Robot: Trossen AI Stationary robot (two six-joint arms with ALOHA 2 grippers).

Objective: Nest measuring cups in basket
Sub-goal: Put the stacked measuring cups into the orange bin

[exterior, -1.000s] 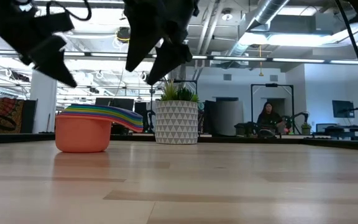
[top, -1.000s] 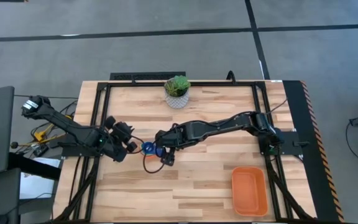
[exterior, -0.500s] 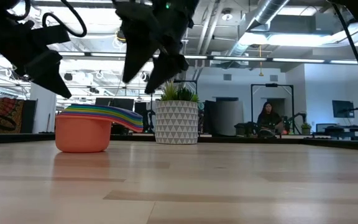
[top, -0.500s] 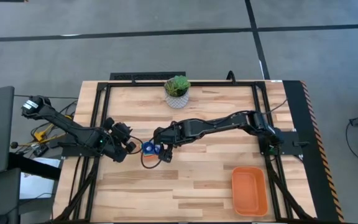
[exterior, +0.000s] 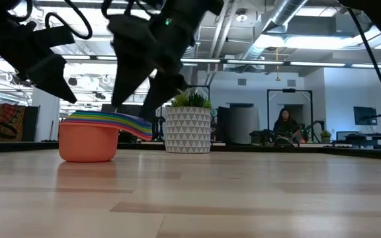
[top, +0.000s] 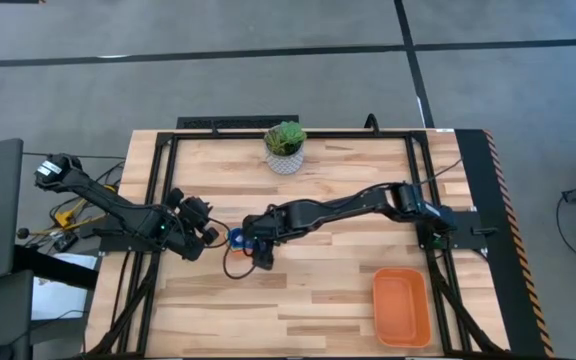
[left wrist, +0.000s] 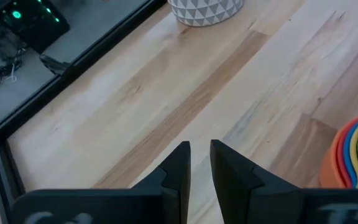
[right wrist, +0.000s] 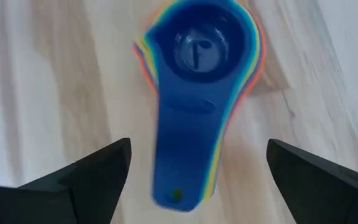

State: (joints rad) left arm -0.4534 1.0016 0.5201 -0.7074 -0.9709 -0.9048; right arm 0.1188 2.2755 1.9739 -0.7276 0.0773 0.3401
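Note:
The measuring cups point(top: 236, 238) stand nested in one stack on the table left of centre, a large orange cup point(exterior: 88, 140) at the bottom and a small dark blue cup point(right wrist: 201, 50) on top. Their rainbow handles point(exterior: 132, 123) fan out to one side. My right gripper point(top: 256, 248) is open just above the stack, its fingers either side of the dark blue handle point(right wrist: 188, 143) without touching it. My left gripper point(top: 208, 232) is slightly open and empty, just left of the stack. The orange basket point(top: 376, 300) lies at the near right, away from both grippers.
A white pot with a green plant point(top: 285, 145) stands at the far edge, mid-table, and shows behind the cups in the low view point(exterior: 188, 129). Bare wood lies between the cups and the basket. A person sits far off in the room point(exterior: 286, 124).
My right gripper has moved down and toward the table's left edge, closing in over the nested cups with its fingers still open. The cups have not moved.

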